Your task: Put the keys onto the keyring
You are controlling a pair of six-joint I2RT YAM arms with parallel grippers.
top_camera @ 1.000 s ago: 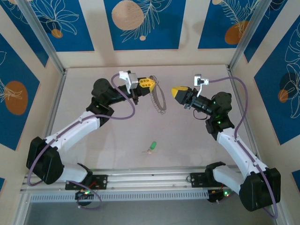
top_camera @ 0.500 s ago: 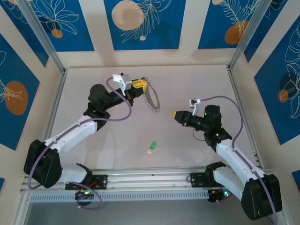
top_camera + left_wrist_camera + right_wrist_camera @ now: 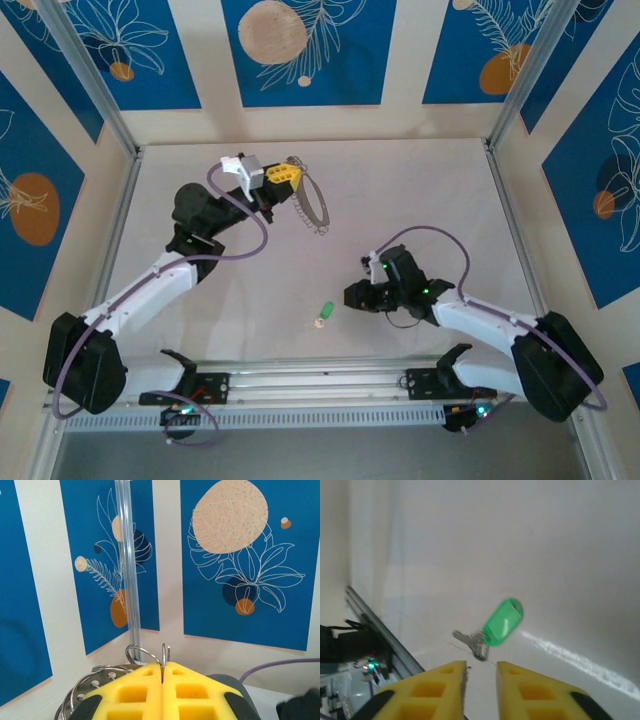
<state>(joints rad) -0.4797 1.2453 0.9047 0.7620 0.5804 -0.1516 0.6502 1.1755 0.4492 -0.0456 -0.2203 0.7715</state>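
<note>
The key [image 3: 323, 313], with its bright green head, lies flat on the table near the front middle. In the right wrist view the green head [image 3: 504, 621] and a small metal key beside it rest just ahead of my right gripper [image 3: 481, 667]. That gripper is open a narrow way with nothing between its fingers. From above, the right gripper [image 3: 353, 296] sits low, just right of the key. My left gripper [image 3: 285, 176] is raised at the back left, shut on the keyring [image 3: 311, 208], whose thin grey loop hangs to its right. The ring's wire [image 3: 165, 652] sticks up between the closed yellow fingers.
A metal rail [image 3: 320, 375] runs along the table's front edge, a little in front of the key, and appears as a dark strip [image 3: 375, 625] in the right wrist view. Blue-patterned walls and aluminium posts [image 3: 127, 565] enclose the table on three sides.
The right arm has swung down and forward from mid-table to just beside the key, and its jaws have parted slightly. The left arm has drawn back and left, carrying the keyring.
</note>
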